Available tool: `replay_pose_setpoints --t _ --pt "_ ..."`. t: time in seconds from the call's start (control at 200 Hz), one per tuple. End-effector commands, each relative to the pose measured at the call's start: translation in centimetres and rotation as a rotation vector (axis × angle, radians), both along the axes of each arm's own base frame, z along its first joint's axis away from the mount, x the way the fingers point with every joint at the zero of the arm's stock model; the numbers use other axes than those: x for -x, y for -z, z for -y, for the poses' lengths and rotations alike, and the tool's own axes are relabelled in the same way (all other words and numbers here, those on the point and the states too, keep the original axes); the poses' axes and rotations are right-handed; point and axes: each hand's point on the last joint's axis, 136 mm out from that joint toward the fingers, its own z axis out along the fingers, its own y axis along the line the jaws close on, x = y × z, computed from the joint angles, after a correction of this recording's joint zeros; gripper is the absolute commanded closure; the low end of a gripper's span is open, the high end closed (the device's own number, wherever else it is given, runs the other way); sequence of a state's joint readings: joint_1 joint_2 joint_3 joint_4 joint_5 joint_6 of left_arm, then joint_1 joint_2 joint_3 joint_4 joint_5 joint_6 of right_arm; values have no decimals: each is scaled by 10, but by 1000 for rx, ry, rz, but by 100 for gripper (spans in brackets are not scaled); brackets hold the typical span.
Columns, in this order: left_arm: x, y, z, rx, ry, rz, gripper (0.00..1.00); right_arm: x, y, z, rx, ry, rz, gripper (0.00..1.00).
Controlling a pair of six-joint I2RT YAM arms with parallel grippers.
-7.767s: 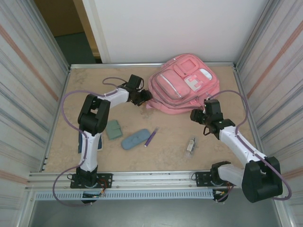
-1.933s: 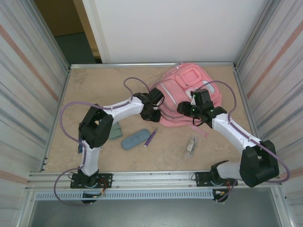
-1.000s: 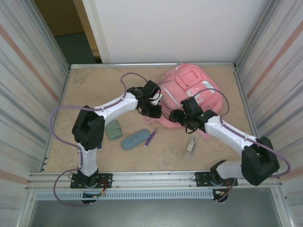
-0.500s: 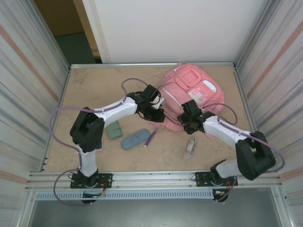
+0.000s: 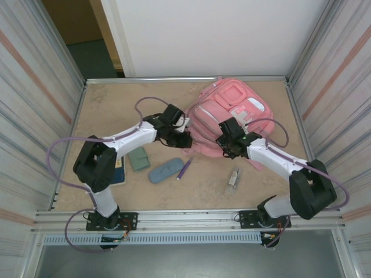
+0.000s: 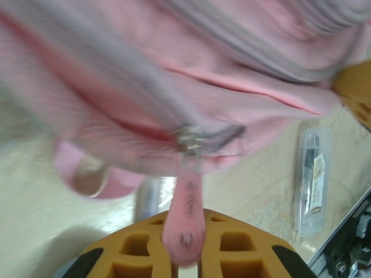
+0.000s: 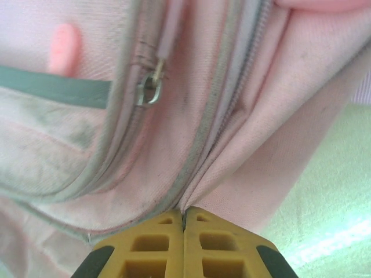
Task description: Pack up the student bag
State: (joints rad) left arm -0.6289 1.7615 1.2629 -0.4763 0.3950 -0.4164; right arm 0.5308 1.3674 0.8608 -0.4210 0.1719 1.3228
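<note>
Bag (image 5: 235, 113) lies front up at the far right of the table (image 5: 110, 104). Left gripper (image 6: 186, 231) pinches its pink zipper pull (image 6: 188, 202) (this view is blurred). Right gripper (image 7: 184, 215) has its 2 fingers pressed together on a fabric fold at the near edge.

On the one counter (image 5: 116, 104) there is one pink bag (image 5: 232, 113) and five loose small things: one green case (image 5: 138, 158), one blue-grey pouch (image 5: 165, 170), one purple pen (image 5: 184, 168), one clear packet (image 5: 233, 177) and one dark blue flat item (image 5: 120, 175), partly hidden under an arm. There are two arms, one left arm (image 5: 130, 134) and one right arm (image 5: 278, 162). Up close, two zipper pulls can be counted on the bag: one pink tab (image 6: 185, 214) in the left wrist view and one metal ring (image 7: 148, 87) in the right wrist view.
</note>
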Motion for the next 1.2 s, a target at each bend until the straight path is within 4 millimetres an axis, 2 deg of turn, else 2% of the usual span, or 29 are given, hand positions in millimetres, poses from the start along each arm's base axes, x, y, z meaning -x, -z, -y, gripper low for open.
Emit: replay_pose_setpoints --t 0.0,0.055,0.16,0.306,0.351,0.406,0.486,0.576,0.666,0.812,1.002,1.193 --pt "-15 -8 -27 30 -86 15 100 -7 -25 46 200 -14 74 100" --pt "-18 -5 -35 17 -102 17 100 -8 -26 55 218 -41 77 100" --pt "-19 -1 -34 27 -100 12 100 -21 -31 53 180 -203 151 100" --pt "-10 -5 -13 82 -18 28 100 -34 -43 50 34 -304 206 100" --pt "-6 -12 -4 83 28 70 86 -35 -49 47 17 -319 220 100" --pt "0 -23 8 71 88 131 65 -36 -57 42 2 -339 239 100" --pt "7 -41 25 54 151 203 55 -37 -64 35 -22 -358 253 100" --pt "6 -47 40 27 146 210 55 -38 -69 30 -39 -370 263 100" --pt "3 -39 50 -3 120 180 59 -37 -67 28 -46 -378 257 100" --pt "-6 -22 48 -126 76 177 61 -34 -64 27 -56 -386 243 100" --pt "-3 -4 64 -138 75 130 60 -33 -64 25 -70 -395 239 100" --pt "-10 8 66 -173 53 136 60 -33 -62 21 -89 -403 236 100"
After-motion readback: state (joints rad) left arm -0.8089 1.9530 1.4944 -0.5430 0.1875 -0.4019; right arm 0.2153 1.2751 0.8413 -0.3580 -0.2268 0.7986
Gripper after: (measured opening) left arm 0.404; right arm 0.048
